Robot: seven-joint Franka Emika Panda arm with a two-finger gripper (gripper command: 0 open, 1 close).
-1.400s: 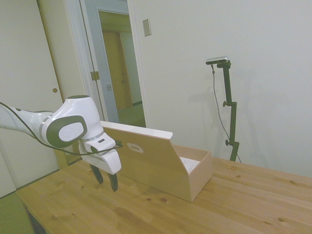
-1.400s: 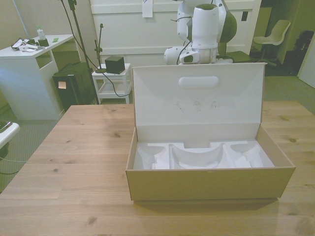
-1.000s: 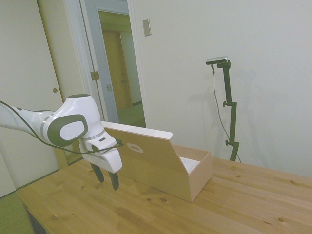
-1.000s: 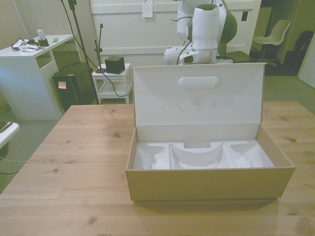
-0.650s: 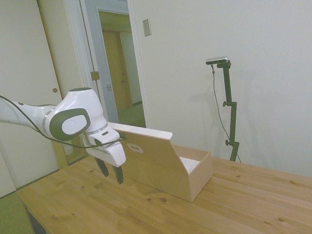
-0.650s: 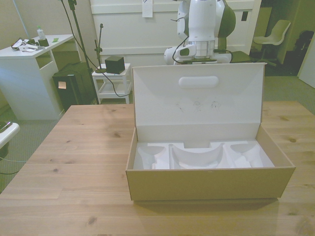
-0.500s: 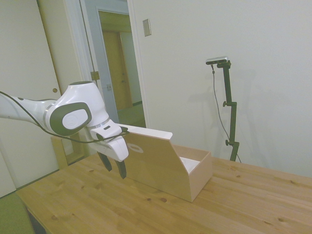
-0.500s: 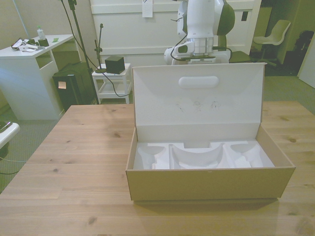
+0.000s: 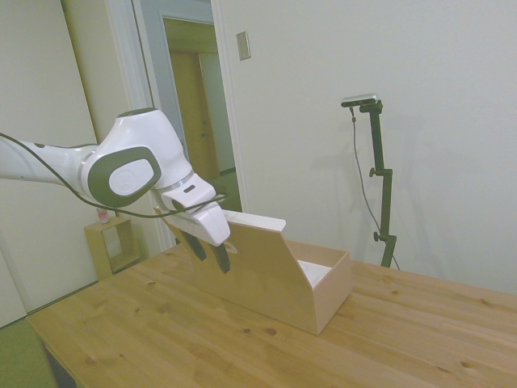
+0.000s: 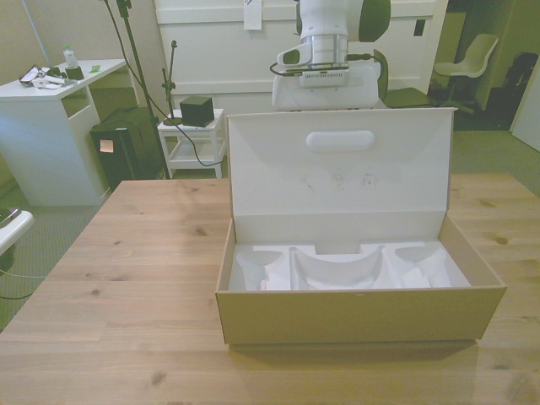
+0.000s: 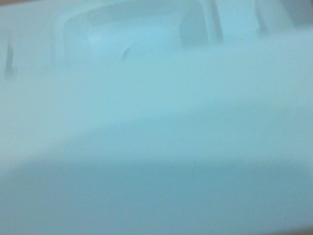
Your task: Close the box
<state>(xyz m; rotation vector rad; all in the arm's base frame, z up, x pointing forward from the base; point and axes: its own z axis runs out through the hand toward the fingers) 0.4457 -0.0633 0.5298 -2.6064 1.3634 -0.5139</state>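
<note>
The long light-brown cardboard box (image 9: pixel 321 296) lies open on the wooden table. Its flap lid (image 9: pixel 262 263) stands roughly upright, and the pale moulded interior (image 10: pixel 346 268) shows in the front view. My gripper (image 9: pixel 212 260) is just behind the lid's outer face, near its upper edge, pointing down with its dark fingers (image 9: pixel 222 259) wide apart and holding nothing. In the front view the lid (image 10: pixel 337 169) hides the fingers, and only the white hand (image 10: pixel 325 80) shows above its top edge. The wrist view is a blur of pale surface with faint moulded shapes.
A small open wooden cube shelf (image 9: pixel 109 246) stands on the floor beyond the table's far left end. Behind the table are a white desk (image 10: pixel 51 93), a low white stand with a black cube (image 10: pixel 196 110) and a chair (image 10: pixel 472 59).
The gripper has risen from near the tabletop and moved right, up to the top of the lid's back face. The lid and box have not moved.
</note>
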